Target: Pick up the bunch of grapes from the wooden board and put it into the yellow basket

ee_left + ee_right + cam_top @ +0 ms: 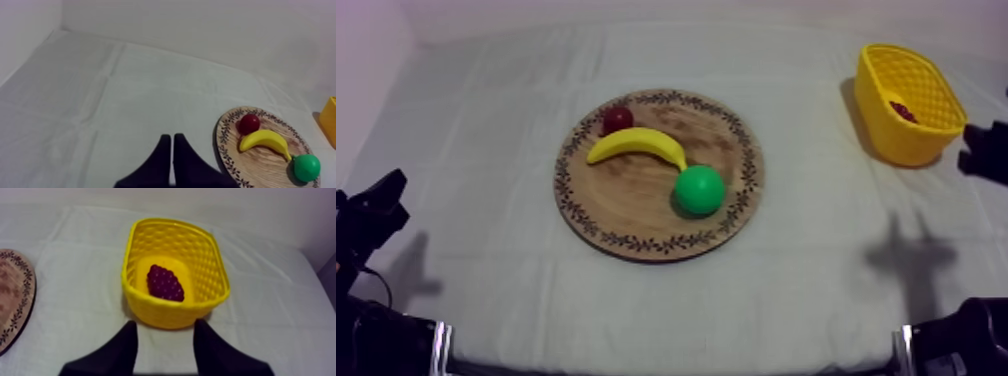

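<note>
The dark purple bunch of grapes [165,282] lies on the floor of the yellow basket [172,313], which stands at the far right of the table [896,140]; the grapes [903,110] show through its opening. My right gripper [165,324] is open just in front of the basket's near wall, with nothing between its fingers. From above, it [984,148] hangs beside the basket's right side. My left gripper [171,136] is shut on nothing, a narrow wedge over bare cloth left of the wooden board [260,160], low at the table's left [376,205].
The round wooden board [626,200] sits mid-table and carries a banana [636,145], a small red fruit [617,119] and a green round fruit [699,190]. Open cloth lies between the board and the basket.
</note>
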Motion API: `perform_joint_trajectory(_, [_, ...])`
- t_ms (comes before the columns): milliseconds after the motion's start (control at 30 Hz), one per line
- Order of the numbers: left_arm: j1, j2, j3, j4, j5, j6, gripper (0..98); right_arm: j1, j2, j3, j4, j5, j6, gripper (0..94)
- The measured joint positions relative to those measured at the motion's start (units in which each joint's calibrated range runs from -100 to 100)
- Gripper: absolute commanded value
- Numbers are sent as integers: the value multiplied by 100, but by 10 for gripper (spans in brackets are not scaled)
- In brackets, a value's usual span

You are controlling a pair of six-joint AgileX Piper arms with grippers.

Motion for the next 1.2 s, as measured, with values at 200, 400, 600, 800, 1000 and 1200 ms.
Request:
perform_joint_trajectory(200, [0,0,0,0,0,0,1,-11,-1246,1346,-121,-395,-111,111])
perform_joint_trajectory(400, [0,0,0,0,0,0,1,-14,-2252,2031,-121,16,-384,16])
perform_joint_trajectory(600, [0,0,0,0,0,0,1,-71,-2781,2055,11,254,-893,5])
perform_joint_trajectory(800, [0,0,0,0,0,0,1,-79,-2804,2055,11,318,-1166,3])
perform_joint_trajectory(1000, [0,0,0,0,0,0,1,-79,-2804,2055,27,337,-860,3])
perform_joint_trajectory(1200, [0,0,0,0,0,0,1,-79,-2809,2055,27,337,-25,3])
